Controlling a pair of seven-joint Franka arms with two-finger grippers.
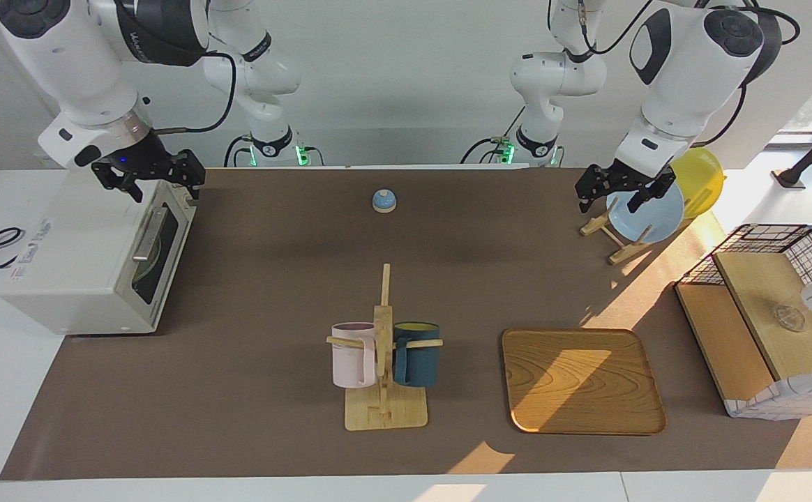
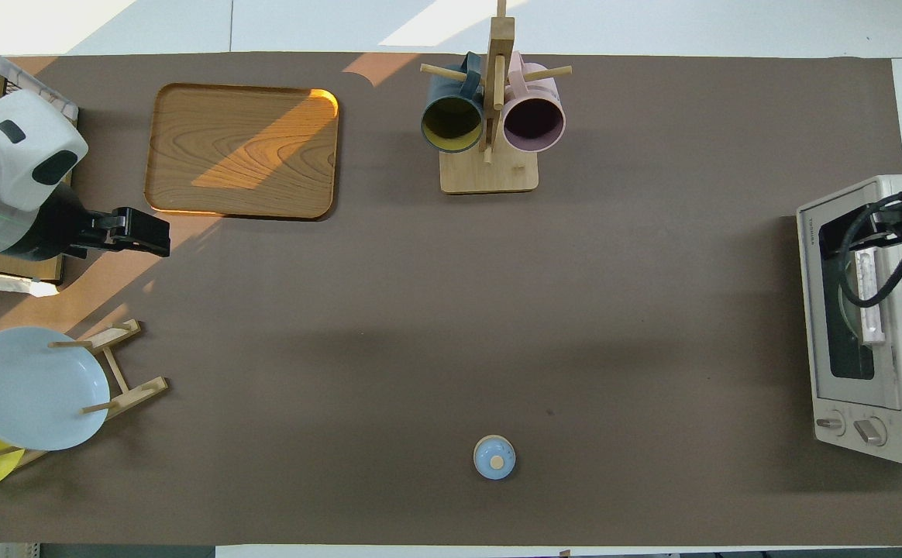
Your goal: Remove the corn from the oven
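Observation:
The white oven [image 1: 78, 279] [image 2: 862, 434] stands at the right arm's end of the table. Its dark glass door [image 1: 158, 251] is closed, with the metal bar handle [image 1: 149, 233] across it. The corn is hidden; I cannot make it out through the window. My right gripper [image 1: 162, 187] [image 2: 877, 225] hangs open over the oven's top front edge, above the handle, holding nothing. My left gripper [image 1: 612, 201] [image 2: 145, 236] is open and empty in the air between the plate rack [image 1: 615, 240] and the wooden tray at the left arm's end.
A wooden mug rack [image 1: 381, 348] with a pink and a dark blue mug stands mid-table, a wooden tray [image 1: 580, 380] beside it. A small blue bell [image 1: 384, 201] lies near the robots. A pale blue plate [image 1: 647, 213], yellow plate [image 1: 702, 178] and wire basket [image 1: 769, 314] fill the left arm's end.

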